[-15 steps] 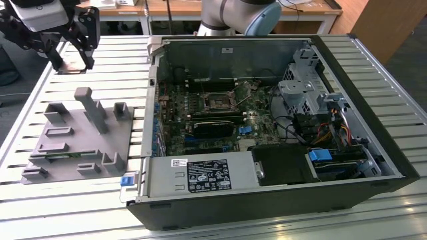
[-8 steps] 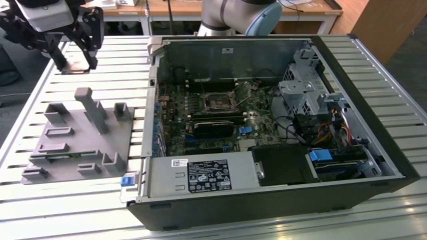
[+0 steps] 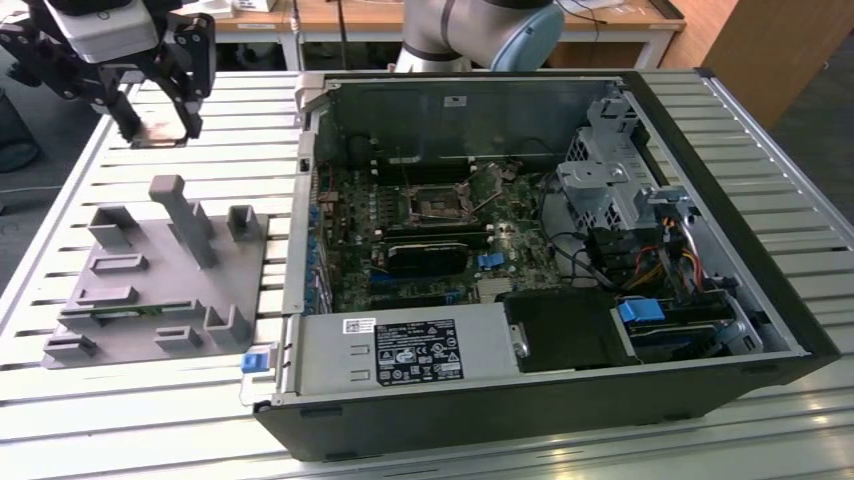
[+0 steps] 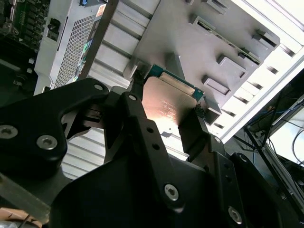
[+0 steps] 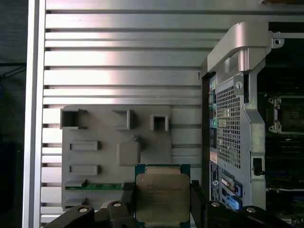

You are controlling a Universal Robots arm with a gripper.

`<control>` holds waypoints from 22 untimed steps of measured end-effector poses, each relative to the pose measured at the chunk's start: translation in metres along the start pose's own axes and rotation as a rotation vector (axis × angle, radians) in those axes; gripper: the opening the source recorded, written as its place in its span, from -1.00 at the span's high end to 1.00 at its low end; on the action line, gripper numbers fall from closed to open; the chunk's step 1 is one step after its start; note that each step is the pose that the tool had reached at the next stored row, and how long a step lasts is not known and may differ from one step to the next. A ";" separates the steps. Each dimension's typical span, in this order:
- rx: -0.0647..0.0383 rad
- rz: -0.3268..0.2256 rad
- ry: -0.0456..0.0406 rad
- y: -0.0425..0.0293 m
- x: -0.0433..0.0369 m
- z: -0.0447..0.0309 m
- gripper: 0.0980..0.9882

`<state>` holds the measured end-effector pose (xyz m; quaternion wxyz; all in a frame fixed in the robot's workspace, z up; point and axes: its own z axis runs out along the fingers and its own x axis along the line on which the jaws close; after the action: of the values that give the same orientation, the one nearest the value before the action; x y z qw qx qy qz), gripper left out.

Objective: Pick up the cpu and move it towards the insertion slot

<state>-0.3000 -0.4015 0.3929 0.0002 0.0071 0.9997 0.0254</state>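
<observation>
**Operator:** Exterior view check: where is the gripper, and what is its load?

**Technician:** It hangs above the slatted counter, at about 11 o'clock from the grey fixture plate and well apart from the open computer case. The fingers are closed on two opposite edges of the cpu, which is lifted clear of the plate. In both wrist views the chip sits flat between them, metal lid facing the first wrist camera.

**Operator:** Where is the insertion slot?

**Technician:** On the motherboard inside the case, roughly at 3 o'clock from the gripper in the exterior view. Its dark centre appears uncovered.

**Operator:** Requirements for the transfer?

**Technician:** Judged from these views: keep the chip level, hold grip force constant, and carry it high enough to clear the case wall. Approach the socket from directly above, edges parallel to the frame. A tilted or rotated chip risks damaged contacts.
</observation>
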 end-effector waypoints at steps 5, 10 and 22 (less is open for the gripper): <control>0.000 0.000 0.0000 0.0004 -0.0038 0.0000 0.00; 0.000 0.000 0.0000 0.0008 -0.0077 0.0000 0.00; 0.000 0.000 -0.0001 0.0019 -0.0167 0.0002 0.00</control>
<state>-0.2833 -0.3998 0.3928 0.0003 0.0071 0.9997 0.0254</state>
